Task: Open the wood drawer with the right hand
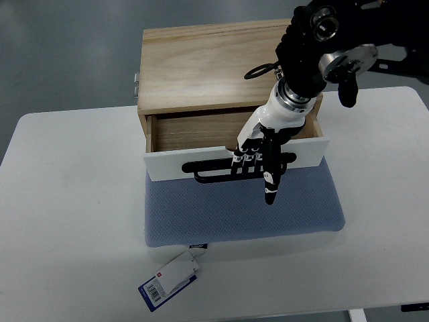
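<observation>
A light wood box [201, 64] stands at the back of the white table, on a blue-grey mat [241, 208]. Its drawer [201, 131] is pulled partly out, showing a bare wooden inside, and has a white front panel [167, 164] with a black bar handle [214, 171]. My right hand [258, 164] reaches down over the drawer from the upper right. Three fingers are curled around the handle, while one black finger [271, 188] points down past the panel onto the mat. The left arm does not show.
A blue and white tag [171, 280] lies on the table [67, 201] in front of the mat, tied to its front edge. Metal hinges [136, 84] stick out from the box's left side. Grey floor lies beyond the table.
</observation>
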`<action>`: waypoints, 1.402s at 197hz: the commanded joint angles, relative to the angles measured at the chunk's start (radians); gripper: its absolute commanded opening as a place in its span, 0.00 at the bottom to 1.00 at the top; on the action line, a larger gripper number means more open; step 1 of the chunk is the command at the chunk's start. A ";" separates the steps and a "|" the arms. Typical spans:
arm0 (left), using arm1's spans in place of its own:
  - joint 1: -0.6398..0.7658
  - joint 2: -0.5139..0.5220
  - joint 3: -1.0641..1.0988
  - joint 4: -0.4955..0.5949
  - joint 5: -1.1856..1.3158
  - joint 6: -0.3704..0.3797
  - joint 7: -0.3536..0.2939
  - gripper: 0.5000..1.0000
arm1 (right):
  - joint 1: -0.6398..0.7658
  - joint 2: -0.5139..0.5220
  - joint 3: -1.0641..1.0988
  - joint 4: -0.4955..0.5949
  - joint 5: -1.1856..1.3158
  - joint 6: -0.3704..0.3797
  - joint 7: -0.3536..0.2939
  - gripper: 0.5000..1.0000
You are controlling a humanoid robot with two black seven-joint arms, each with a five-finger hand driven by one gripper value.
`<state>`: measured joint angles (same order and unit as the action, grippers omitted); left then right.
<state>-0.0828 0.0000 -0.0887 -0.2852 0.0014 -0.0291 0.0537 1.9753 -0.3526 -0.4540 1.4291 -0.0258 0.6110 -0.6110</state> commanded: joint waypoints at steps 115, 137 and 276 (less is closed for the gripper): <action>0.000 0.000 0.003 0.000 0.000 0.000 0.000 1.00 | 0.017 -0.025 0.000 0.059 0.069 0.000 0.000 0.89; 0.000 0.000 0.003 0.000 0.000 0.000 0.000 1.00 | 0.017 -0.031 0.000 0.059 0.067 0.000 0.000 0.89; 0.000 0.000 0.004 0.000 0.000 0.000 0.000 1.00 | 0.114 -0.118 0.049 0.059 0.061 0.000 0.000 0.89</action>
<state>-0.0828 0.0000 -0.0843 -0.2853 0.0016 -0.0291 0.0537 2.0583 -0.4489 -0.4390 1.4895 0.0313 0.6109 -0.6108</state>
